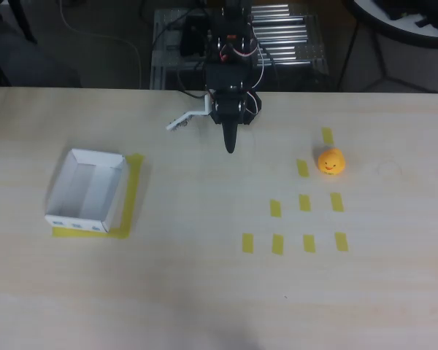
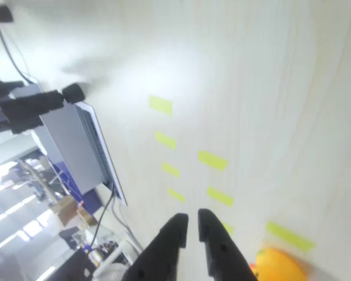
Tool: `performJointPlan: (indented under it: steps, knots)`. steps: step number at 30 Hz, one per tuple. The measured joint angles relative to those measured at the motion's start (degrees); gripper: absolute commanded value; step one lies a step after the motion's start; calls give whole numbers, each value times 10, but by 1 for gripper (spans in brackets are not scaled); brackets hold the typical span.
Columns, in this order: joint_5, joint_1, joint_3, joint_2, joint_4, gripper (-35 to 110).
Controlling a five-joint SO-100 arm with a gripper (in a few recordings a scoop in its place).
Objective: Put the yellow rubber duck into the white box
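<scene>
The yellow rubber duck sits on the light wooden table at the right, among yellow tape strips; in the wrist view the duck shows at the bottom right, just right of my black fingers. The white box stands at the left on a yellow tape outline, with nothing inside it. My black gripper hangs at the back centre, pointing at the table, well left of the duck. Its fingers stand close together with only a thin gap and nothing between them.
Several yellow tape strips mark a grid right of centre. The arm's base and cables sit at the table's far edge. A laptop stands past the table's edge in the wrist view.
</scene>
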Motion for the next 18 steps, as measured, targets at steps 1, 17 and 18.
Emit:
performJointPlan:
  steps: [1,17,18]
  knots:
    - [0,-5,-22,-18,7,0]
    - [-189,-54,-166,-229,83,23]
    - [-209,-58,-171,-235,90,26]
